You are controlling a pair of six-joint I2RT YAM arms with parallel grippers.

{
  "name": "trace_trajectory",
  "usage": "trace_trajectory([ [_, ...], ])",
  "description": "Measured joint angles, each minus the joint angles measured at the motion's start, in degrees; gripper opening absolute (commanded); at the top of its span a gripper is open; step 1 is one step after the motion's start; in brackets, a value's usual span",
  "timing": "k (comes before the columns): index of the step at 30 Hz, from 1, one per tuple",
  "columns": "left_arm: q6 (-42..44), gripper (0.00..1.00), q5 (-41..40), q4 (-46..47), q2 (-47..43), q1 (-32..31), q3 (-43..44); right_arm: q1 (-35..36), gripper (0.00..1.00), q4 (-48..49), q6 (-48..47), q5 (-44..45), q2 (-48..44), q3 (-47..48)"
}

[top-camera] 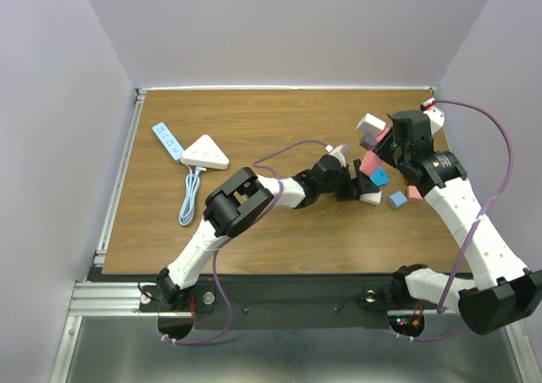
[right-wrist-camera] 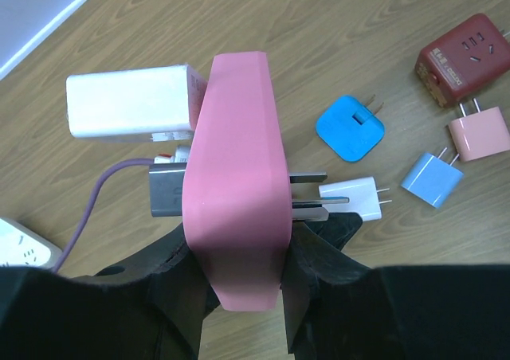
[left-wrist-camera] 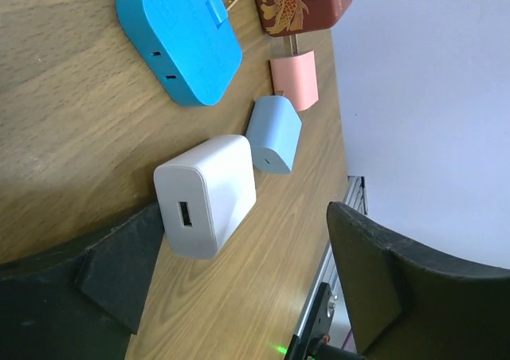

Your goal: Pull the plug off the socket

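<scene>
Lying on the table (top-camera: 279, 230): power strip (top-camera: 168, 141) left of triangular outlet block (top-camera: 205, 152), adapters (top-camera: 398, 200) clustering well apart at right.

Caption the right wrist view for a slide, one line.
Right gripper clamps a pink plug, prongs exposed, over the table near a blue plug and a red socket.
</scene>
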Motion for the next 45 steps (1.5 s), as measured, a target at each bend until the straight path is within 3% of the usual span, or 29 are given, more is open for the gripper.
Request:
trace_trajectory([
  [5, 1.49, 0.99, -1.51, 0.22, -6.43, 0.68, -8.83, 0.0, 0.0, 0.04, 0.0, -0.98, -0.24, -0.28],
  [12, 6.54, 0.99, -5.66, -4.02, -26.69, 5.2, -26.69, -0.04, 0.0, 0.74, -1.16, -5.2, -0.22, -2.78],
  [23, 9.86, 0.99, -7.1, -5.38, -45.77, 10.1, -39.85, -0.11, 0.0, 6.29, -9.33, -31.21, 10.82, -6.29],
  [27, 11.41, 0.98, -6.19, -5.42, -48.37, 13.86, -42.38, -0.11, 0.0, 7.41, -10.75, -38.49, 15.17, -8.07],
  [34, 9.55, 0.87, -3.39, -5.68, -48.89, 16.44, -44.89, -0.09, 0.01, 10.1, -10.93, -44.06, 16.46, -8.46],
  [45, -1.86, 0.72, -2.4, -7.76, -45.7, 12.5, -40.7, 4.87, 0.0, 14.49, -10.75, -36.54, 16.57, -10.38],
])
